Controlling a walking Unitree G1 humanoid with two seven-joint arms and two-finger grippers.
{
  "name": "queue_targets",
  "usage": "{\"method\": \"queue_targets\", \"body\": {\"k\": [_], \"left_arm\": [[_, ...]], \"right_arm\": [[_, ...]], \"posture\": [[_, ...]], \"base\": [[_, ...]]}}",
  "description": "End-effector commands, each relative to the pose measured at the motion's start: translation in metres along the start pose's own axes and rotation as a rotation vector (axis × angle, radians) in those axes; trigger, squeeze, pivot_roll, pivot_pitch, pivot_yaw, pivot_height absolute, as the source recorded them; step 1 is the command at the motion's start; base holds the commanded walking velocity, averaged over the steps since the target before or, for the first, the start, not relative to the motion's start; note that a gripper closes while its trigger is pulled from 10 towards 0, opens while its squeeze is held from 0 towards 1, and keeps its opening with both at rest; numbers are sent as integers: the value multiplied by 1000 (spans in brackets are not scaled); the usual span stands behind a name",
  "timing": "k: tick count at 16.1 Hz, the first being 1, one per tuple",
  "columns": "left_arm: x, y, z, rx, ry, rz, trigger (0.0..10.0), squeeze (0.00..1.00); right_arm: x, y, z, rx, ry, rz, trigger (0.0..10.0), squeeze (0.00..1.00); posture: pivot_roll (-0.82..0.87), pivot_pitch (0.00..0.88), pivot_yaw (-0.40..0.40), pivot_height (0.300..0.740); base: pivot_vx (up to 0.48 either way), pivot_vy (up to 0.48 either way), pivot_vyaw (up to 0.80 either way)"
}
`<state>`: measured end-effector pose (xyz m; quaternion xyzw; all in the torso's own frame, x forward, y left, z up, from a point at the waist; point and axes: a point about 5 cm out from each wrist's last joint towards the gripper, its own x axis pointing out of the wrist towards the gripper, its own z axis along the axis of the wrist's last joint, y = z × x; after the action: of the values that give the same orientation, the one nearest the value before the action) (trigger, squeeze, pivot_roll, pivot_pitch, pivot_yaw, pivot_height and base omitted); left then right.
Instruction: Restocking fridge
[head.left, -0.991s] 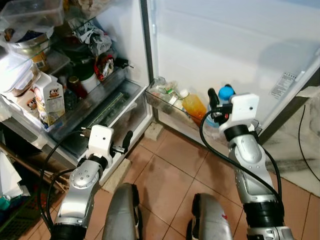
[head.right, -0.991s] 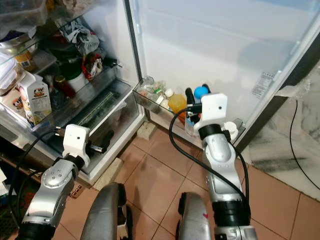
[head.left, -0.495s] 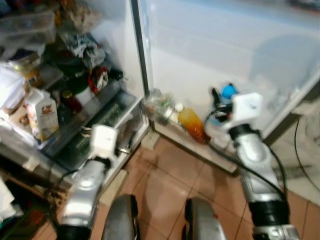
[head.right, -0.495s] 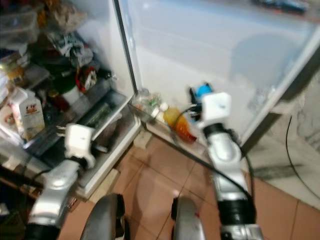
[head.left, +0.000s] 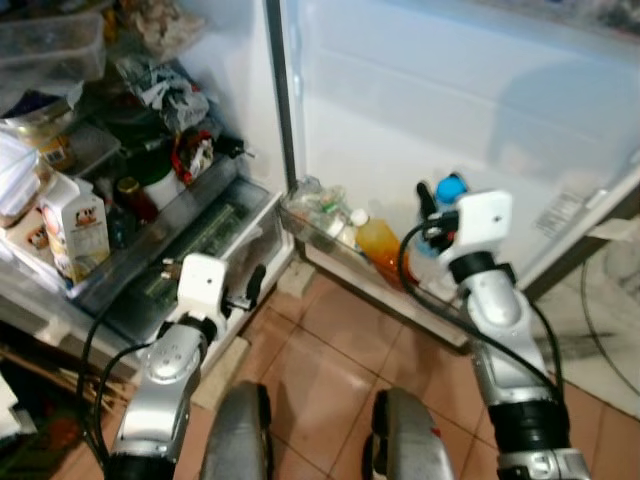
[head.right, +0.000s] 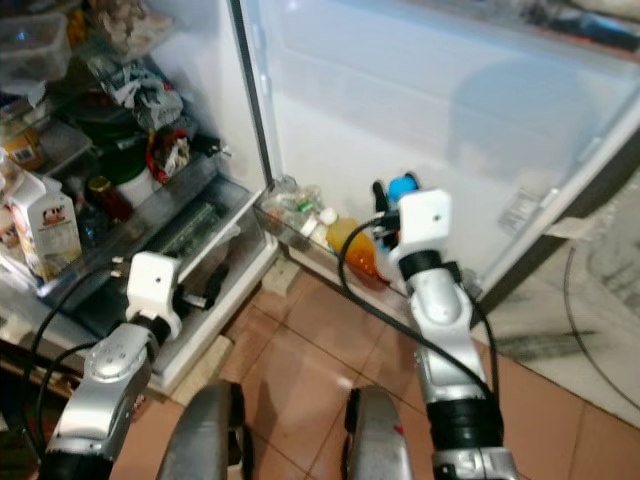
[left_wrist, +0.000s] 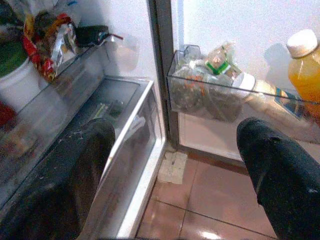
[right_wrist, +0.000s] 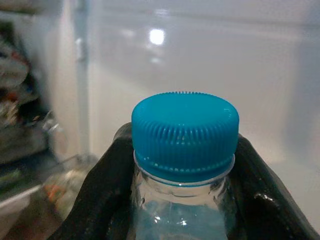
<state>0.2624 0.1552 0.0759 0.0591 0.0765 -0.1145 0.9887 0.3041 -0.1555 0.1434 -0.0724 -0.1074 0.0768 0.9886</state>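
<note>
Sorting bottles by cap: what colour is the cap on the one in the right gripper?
Blue, a ridged screw cap on a clear bottle, clearest in the right wrist view.

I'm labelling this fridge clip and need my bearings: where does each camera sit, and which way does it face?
Left and right eye views: on the head, looking down at the open fridge, both arms and knees showing.
Left wrist view: along the open left tool, facing the door shelf with its orange bottle.
Right wrist view: along the right tool, shut on the blue-capped bottle.
Shared: the head views also catch that blue cap and the orange bottle.
</note>
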Motion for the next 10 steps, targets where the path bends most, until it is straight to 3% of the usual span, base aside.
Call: {"method": "queue_targets", "body": {"k": [1,4,10], "left_arm": [[-4,0,1,12,3,8,10000,0],[-12,3,1,10,7,32,10000,0],[-31,13,3,-6,1,102,10000,0]], "right_arm": [[-1,4,-11,24,51,13,10000,0],[6,7,-22,36,88,11,10000,0],[29,8,-19,25,80,7,10000,0]], "posture": [[70,168,-3,644],[90,191,-13,644],[117,267,-32,644]], "base": [[0,0,0],[0,0,0],[0,0,0]]}}
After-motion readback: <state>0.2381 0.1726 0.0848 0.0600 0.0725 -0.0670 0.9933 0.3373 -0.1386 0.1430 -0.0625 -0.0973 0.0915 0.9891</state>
